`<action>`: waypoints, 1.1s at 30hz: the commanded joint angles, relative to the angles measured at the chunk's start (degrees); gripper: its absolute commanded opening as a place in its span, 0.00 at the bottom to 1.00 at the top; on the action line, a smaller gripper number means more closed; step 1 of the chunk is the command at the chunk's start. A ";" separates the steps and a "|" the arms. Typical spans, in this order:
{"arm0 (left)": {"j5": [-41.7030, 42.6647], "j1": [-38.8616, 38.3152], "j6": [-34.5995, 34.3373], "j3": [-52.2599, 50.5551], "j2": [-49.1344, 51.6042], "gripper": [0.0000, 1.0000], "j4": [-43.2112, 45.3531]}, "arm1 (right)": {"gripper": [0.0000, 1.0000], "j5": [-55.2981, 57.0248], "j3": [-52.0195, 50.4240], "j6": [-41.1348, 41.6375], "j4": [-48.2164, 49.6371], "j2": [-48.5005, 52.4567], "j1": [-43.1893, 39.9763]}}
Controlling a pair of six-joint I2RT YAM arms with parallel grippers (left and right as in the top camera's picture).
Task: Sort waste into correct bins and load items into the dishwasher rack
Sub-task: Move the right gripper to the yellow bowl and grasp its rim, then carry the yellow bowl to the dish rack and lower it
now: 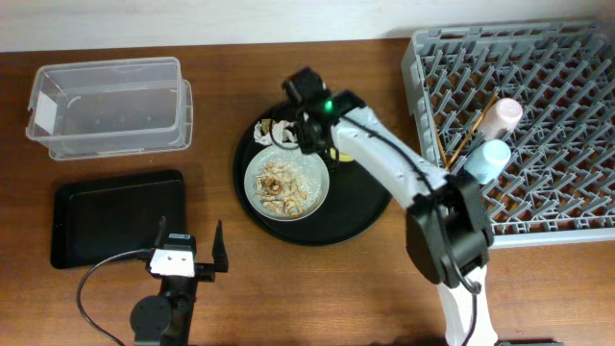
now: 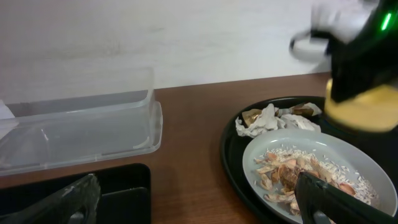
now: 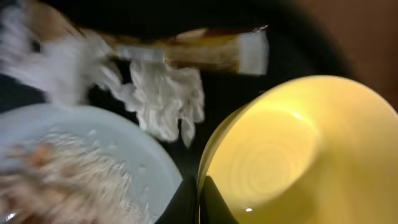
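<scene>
My right gripper [image 3: 200, 199] is shut on the rim of the yellow-green bowl [image 3: 292, 149], over the back of the round black tray [image 1: 356, 216]. In the overhead view the arm hides most of the bowl [image 1: 338, 154]. The pale plate [image 1: 317, 173] holds beige food scraps [image 1: 279, 187]. Crumpled white tissue [image 3: 161, 99] and a gold-brown wrapper [image 3: 205, 53] lie behind the plate. My left gripper [image 1: 192, 259] is open and empty near the front edge, beside the flat black tray [image 1: 106, 216]. The clear box [image 1: 106, 106] stands at the back left.
The grey rack [image 1: 538, 86] at the right holds a pink cup [image 1: 502, 117], a blue cup [image 1: 486, 160] and chopsticks [image 1: 461, 135]. In the left wrist view the plate [image 2: 348, 155] lies ahead to the right and the clear box [image 2: 81, 130] to the left.
</scene>
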 commanded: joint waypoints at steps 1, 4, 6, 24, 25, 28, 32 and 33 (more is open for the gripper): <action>-0.22 -0.26 0.68 -0.44 -0.22 0.99 -0.02 | 0.04 0.68 10.80 0.28 -7.15 -9.81 -3.72; -0.22 -0.26 0.68 -0.44 -0.22 0.99 -0.02 | 0.04 0.72 15.41 0.26 -12.98 -13.27 -8.04; -0.22 -0.26 0.68 -0.44 -0.22 0.99 -0.02 | 0.04 0.70 15.98 0.24 -15.47 -15.89 -12.04; -0.22 -0.26 0.68 -0.44 -0.22 0.99 -0.02 | 0.04 -51.98 12.61 -11.93 -23.26 -15.93 -58.16; -0.22 -0.26 0.68 -0.44 -0.22 0.99 -0.02 | 0.04 -54.80 12.61 -14.32 -23.67 -15.82 -59.89; -0.22 -0.26 0.68 -0.44 -0.22 0.99 -0.02 | 0.04 -57.29 12.55 -17.86 -24.98 -15.28 -62.60; -0.22 -0.26 0.68 -0.44 -0.22 0.99 -0.02 | 0.04 -57.92 10.73 -17.84 -23.06 -13.97 -63.19; -0.20 -0.26 0.68 -0.44 -0.22 0.99 -0.02 | 0.04 -58.51 9.68 -17.79 -21.90 -13.51 -63.19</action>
